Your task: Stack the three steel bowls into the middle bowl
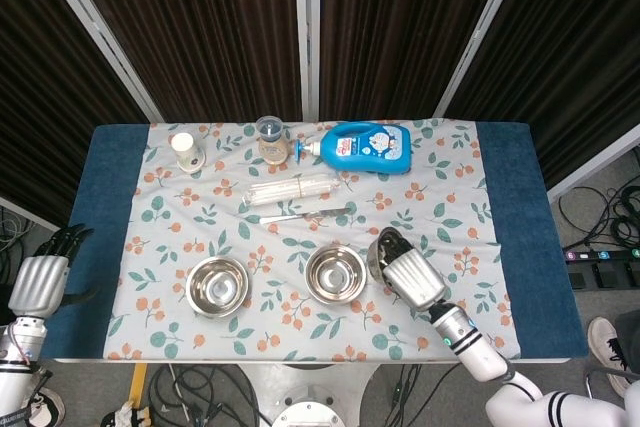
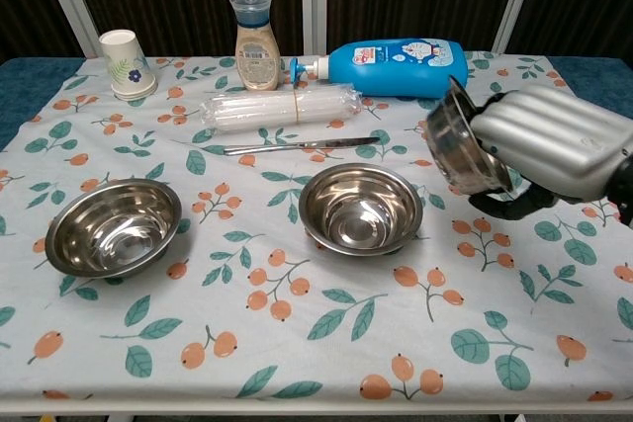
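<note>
Two steel bowls stand on the floral cloth: the left bowl (image 2: 112,226) (image 1: 218,285) and the middle bowl (image 2: 360,208) (image 1: 335,273). The third bowl (image 2: 461,144) (image 1: 379,255) is lifted off the table and tilted steeply on edge, its bottom facing the middle bowl. My right hand (image 2: 549,140) (image 1: 412,275) grips it, just right of the middle bowl. My left hand (image 1: 40,279) hangs off the table's left edge with its fingers apart and nothing in it; the chest view does not show it.
At the back stand a paper cup (image 2: 126,64), a beige bottle (image 2: 254,29) and a blue detergent bottle (image 2: 401,54) lying on its side. A clear packet of sticks (image 2: 280,108) and a metal knife (image 2: 301,145) lie behind the bowls.
</note>
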Controlling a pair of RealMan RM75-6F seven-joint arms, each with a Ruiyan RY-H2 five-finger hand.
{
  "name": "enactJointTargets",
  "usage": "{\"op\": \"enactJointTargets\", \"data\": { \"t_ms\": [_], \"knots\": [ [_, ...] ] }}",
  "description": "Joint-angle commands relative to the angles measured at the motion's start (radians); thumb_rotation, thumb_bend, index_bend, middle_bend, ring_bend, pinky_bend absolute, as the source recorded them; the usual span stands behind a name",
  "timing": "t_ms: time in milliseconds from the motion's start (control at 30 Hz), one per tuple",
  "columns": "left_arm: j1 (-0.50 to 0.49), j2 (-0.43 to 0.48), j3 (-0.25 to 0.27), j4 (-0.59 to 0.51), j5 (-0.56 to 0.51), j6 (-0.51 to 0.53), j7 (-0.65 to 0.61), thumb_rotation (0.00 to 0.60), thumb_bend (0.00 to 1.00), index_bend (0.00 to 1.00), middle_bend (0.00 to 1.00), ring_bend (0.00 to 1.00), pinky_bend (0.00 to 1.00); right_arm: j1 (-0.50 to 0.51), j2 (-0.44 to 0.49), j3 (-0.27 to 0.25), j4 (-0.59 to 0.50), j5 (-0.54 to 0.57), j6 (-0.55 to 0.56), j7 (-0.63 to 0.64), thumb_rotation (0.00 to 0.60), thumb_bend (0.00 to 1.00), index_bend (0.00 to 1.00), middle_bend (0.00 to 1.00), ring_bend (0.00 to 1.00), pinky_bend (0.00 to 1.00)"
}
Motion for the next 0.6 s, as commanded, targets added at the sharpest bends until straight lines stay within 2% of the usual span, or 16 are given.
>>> {"op": "enactJointTargets", "data": {
  "t_ms": [33,267,500,600],
  "knots": [
    [0.002,0.003,0.001,0.000,-0.001,0.001,-0.004,0.600,0.12,0.21,0.22,0.14,0.28,0.044,0.002,0.027,-0.079,-0.004,-0.032,-0.094,0.600,0.33,0.68,0.62,0.37,0.31],
    [0.005,0.000,0.003,0.018,-0.005,-0.008,-0.032,0.600,0.13,0.21,0.22,0.14,0.28,0.081,-0.038,0.045,-0.080,0.067,-0.108,-0.183,0.600,0.32,0.67,0.61,0.36,0.31],
    [0.009,-0.009,0.004,0.050,-0.009,-0.013,-0.068,0.600,0.12,0.21,0.22,0.14,0.28,0.124,-0.078,0.055,-0.043,0.129,-0.178,-0.216,0.600,0.13,0.58,0.54,0.34,0.31],
    [0.010,-0.016,0.003,0.068,-0.013,-0.017,-0.086,0.600,0.13,0.21,0.22,0.14,0.28,0.141,-0.095,0.058,-0.028,0.151,-0.200,-0.222,0.600,0.10,0.54,0.51,0.33,0.31]
  ]
}}
